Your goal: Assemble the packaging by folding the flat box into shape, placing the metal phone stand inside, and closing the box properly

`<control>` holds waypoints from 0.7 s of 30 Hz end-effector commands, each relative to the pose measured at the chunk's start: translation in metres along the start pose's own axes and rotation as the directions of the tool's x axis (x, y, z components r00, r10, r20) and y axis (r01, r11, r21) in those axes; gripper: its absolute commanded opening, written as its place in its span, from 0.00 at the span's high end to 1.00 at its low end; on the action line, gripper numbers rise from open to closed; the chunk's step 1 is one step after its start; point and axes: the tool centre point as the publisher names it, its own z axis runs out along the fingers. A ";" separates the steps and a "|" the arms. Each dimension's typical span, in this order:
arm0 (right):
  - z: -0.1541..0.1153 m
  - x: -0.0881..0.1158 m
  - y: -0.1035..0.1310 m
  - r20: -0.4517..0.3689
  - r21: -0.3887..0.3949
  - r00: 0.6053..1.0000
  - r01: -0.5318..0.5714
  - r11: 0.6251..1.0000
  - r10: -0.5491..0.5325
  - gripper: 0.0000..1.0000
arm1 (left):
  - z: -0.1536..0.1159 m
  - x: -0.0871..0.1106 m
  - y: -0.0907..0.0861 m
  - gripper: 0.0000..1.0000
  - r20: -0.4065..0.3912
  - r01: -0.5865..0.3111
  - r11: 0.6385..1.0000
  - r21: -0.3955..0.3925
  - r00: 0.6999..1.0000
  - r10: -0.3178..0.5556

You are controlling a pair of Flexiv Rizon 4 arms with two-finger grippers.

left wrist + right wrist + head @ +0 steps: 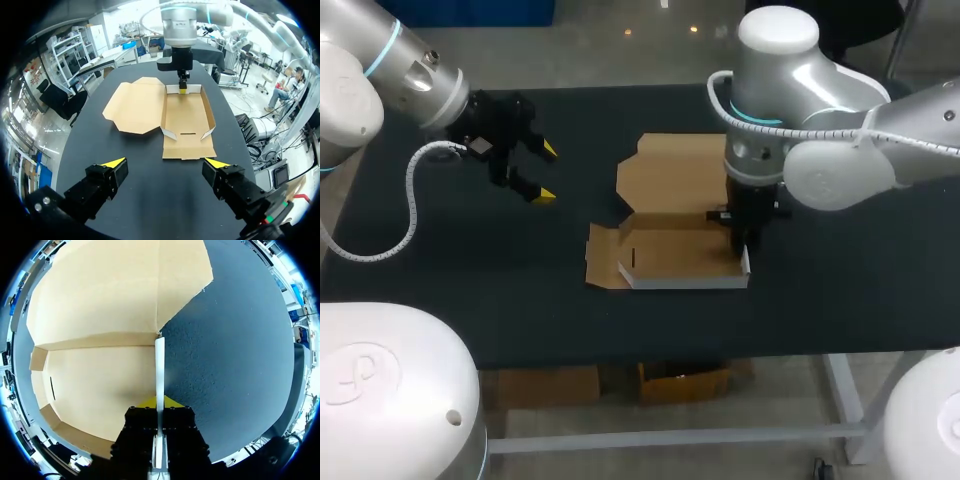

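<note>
A brown cardboard box (675,250) lies partly folded in the middle of the table, its lid (670,175) flat behind the tray. The tray's right side wall (159,365) stands upright, white on the outside. My right gripper (159,402) is shut on that wall from above, one yellow tip on each face; it also shows as the right gripper (745,245) at the tray's right end. The front wall is raised, and a left flap (603,258) lies flat. My left gripper (542,172) hangs open to the left of the box, well apart from it, with the box (187,117) ahead of it.
The box rests on a black tabletop (440,280), whose front edge runs a little below the box in the head view. A white cable (412,200) loops from my left arm over the table's left part.
</note>
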 end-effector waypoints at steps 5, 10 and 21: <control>-0.003 0.001 0.002 0.027 0.028 0.999 0.024 0.999 -0.025 1.00 | 0.000 -0.001 0.000 0.00 -0.003 0.000 1.000 -0.003 1.000 0.000; -0.002 0.000 0.005 0.050 0.069 0.998 0.039 0.997 -0.043 1.00 | 0.000 -0.001 0.000 0.00 -0.003 0.000 1.000 -0.003 1.000 0.000; -0.004 -0.004 0.006 0.158 0.125 0.987 -0.033 0.992 0.012 1.00 | 0.000 -0.001 0.000 0.00 -0.003 0.000 1.000 -0.003 1.000 0.000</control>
